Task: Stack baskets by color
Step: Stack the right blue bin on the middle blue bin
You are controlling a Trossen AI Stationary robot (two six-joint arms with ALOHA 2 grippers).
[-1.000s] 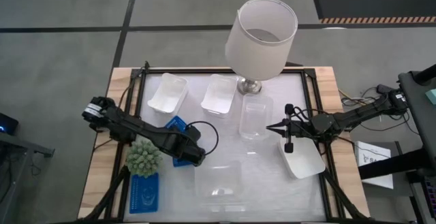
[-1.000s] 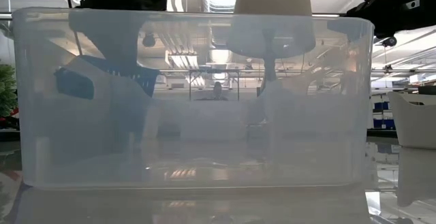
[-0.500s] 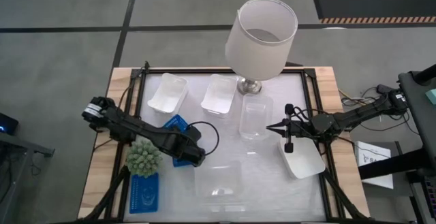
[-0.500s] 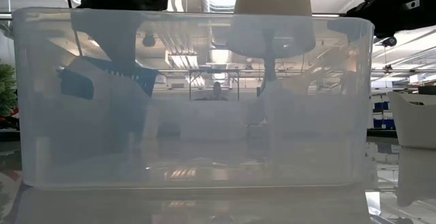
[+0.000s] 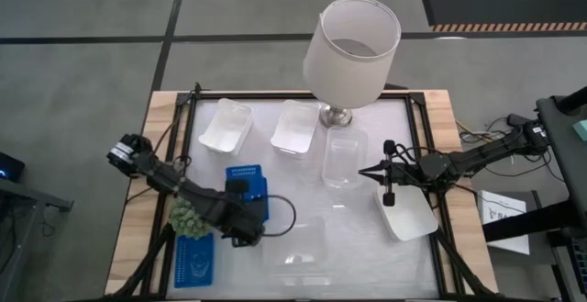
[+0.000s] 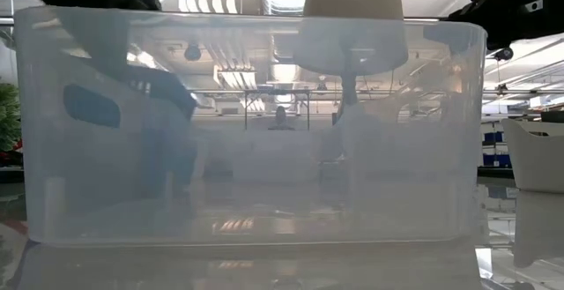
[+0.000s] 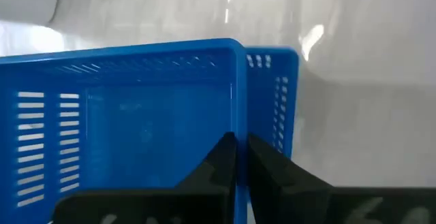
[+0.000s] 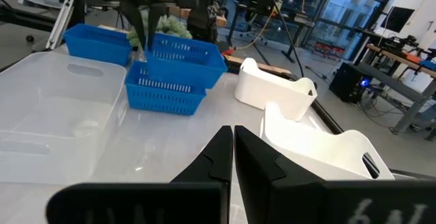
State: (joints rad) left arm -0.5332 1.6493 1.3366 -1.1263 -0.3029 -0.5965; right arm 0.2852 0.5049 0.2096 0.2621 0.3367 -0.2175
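Note:
My left gripper (image 5: 244,210) is shut on a blue mesh basket (image 5: 246,187) left of the table's middle. In the right wrist view this basket (image 8: 185,52) sits over a second blue basket (image 8: 166,91), which stands on the table. A third blue basket (image 5: 194,261) lies at the near left. Two white baskets (image 5: 227,125) (image 5: 295,128) stand at the far side, and another (image 5: 408,215) at the right. Clear baskets are at the middle (image 5: 344,158) and the near edge (image 5: 295,244). My right gripper (image 5: 376,170) hangs shut above the table at the right. My left gripper pinches a side wall of the upper blue basket (image 7: 238,125) near the wall's middle, one finger inside the basket and one outside. The fingers (image 8: 139,28) come steeply from above on the basket's near side. The basket sits roughly level over the lower blue one.
A tall lamp with a white shade (image 5: 351,50) stands at the far middle. A spiky green plant (image 5: 186,216) sits under my left arm. The near clear basket (image 6: 251,131) fills the low view. Bare table shows between the baskets around (image 5: 293,187).
My left gripper has gone toward the table's near edge and rolled about its own axis. The blue basket has turned with it, from lying cornerwise to square with the table's edges. My right arm has kept still.

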